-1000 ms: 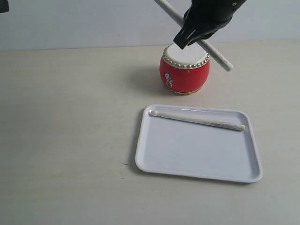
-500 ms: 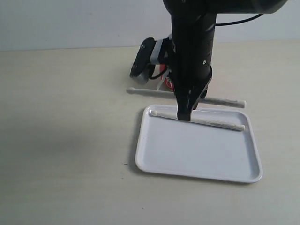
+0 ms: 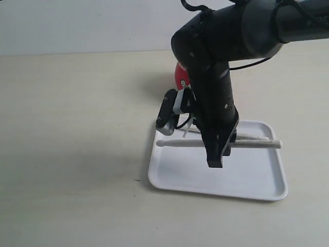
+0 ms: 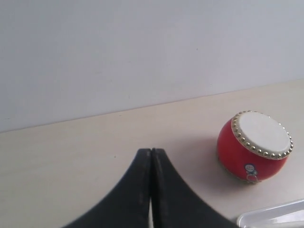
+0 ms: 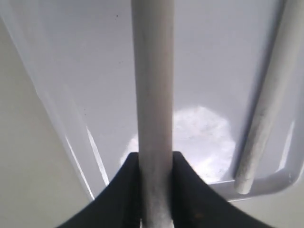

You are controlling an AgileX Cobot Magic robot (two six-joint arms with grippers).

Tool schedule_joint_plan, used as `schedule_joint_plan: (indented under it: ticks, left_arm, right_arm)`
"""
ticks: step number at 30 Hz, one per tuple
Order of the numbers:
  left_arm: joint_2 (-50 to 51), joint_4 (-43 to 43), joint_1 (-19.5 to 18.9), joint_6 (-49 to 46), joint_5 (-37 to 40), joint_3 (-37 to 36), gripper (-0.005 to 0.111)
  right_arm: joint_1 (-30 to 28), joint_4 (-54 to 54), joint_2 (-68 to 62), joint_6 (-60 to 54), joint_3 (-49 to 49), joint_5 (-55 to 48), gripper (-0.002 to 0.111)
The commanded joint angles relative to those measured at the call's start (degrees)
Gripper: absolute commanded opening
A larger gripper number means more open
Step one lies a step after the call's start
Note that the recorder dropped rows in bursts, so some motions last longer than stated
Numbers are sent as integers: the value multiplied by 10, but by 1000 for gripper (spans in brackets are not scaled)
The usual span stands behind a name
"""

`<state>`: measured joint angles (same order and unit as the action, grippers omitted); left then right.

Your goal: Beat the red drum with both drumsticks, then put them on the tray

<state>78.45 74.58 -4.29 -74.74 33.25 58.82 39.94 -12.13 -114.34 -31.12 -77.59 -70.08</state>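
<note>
The right arm (image 3: pixel 221 56) has swung down from above the red drum (image 3: pixel 180 76) and now stands over the white tray (image 3: pixel 247 177) on the pale counter (image 3: pixel 77 134), with the drum behind it and mostly hidden. The right jaws are clamped on one drumstick (image 3: pixel 257 144), held level across the tray just in front of the second drumstick (image 3: pixel 255 137), which lies in the tray near its far rim. The left jaws are pressed together, holding nothing.

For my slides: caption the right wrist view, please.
Right gripper holds one drumstick over the white tray, beside the second drumstick lying in it.
</note>
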Motion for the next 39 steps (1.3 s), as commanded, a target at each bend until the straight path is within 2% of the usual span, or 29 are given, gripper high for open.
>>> schedule_joint_plan:
  ticks: [1, 6, 36, 39]
  left_arm:
    - [-6, 12, 4, -1, 13, -2, 0]
    - [-6, 12, 4, -1, 13, -2, 0]
    - [-6, 21, 4, -1, 26, -2, 0]
    - [-6, 21, 4, -1, 26, -2, 0]
  right_arm:
    - [1, -6, -18, -24, 10, 1, 0]
    - [1, -15, -35, -51, 13, 1, 0]
    - [1, -18, -59, -46, 13, 1, 0]
    - [1, -18, -59, -40, 13, 1, 3]
